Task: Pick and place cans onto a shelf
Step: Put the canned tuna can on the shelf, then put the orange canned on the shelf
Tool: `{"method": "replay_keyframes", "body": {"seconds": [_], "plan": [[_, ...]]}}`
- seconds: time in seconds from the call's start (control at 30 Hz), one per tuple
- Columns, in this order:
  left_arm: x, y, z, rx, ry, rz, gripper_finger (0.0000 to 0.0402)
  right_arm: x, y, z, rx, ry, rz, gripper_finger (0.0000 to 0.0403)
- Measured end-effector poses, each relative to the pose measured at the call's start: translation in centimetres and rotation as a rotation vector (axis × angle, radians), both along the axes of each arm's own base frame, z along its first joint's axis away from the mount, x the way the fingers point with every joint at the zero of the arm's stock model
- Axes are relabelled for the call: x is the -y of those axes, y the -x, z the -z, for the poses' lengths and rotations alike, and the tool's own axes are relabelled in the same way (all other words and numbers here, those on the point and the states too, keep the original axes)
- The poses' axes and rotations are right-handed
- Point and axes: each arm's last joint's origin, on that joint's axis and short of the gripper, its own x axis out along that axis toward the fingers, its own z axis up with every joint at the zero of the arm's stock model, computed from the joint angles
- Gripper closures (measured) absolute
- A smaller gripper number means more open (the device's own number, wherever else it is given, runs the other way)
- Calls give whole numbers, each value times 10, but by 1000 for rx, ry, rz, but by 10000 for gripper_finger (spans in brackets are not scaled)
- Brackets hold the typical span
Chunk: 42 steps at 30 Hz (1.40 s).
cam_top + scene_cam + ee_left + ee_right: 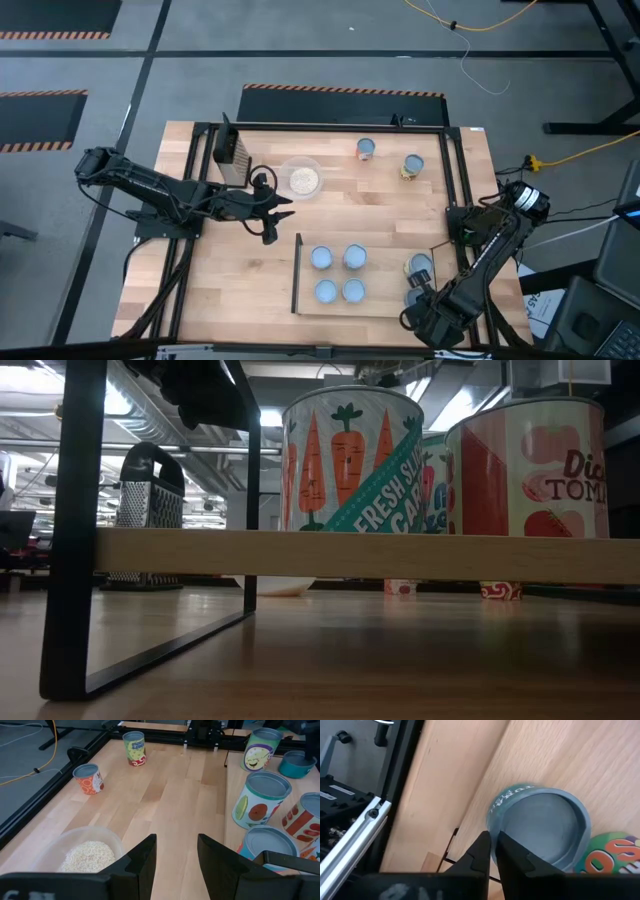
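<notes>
1. Right gripper [494, 851]: I have it at the right end of the shelf [385, 275], above a teal can [545, 827]. The fingers stand almost together, with only a thin slit between them, right at the can's near rim. I cannot tell whether they pinch the rim or only hang over it.
2. Teal can: it stands upright on the shelf with its pale top facing up. Just beside it is a green can [615, 852].
3. Left gripper [177, 860]: I see it over the bare table, left of the shelf and near the bowl [301, 179]. The fingers are partly open and nothing is between them.
4. Shelf load: four cans [321, 258] stand in a two-by-two block on the left half. The teal and green cans are at the right end, apart from that block.
5. Off the shelf: one can [366, 149] and another [413, 165] stand on the table near its far edge, well apart from the shelf.
6. Other items: the bowl holds white grains. A grater [232, 152] stands upright to its left.
</notes>
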Motion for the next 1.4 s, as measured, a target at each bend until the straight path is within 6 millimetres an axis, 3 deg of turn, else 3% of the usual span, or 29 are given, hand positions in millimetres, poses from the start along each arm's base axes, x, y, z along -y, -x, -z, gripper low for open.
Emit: {"method": "replay_keyframes", "body": {"seconds": [0.43, 0.9, 1.4], "plan": [[0, 0, 0, 0, 0, 0, 266, 4, 3, 0, -35, 36, 4, 327], [0, 0, 0, 0, 0, 0, 266, 4, 3, -1, -37, 37, 4, 322], [0, 0, 0, 0, 0, 0, 266, -4, -11, -54, 34, -32, -57, 322]]}}
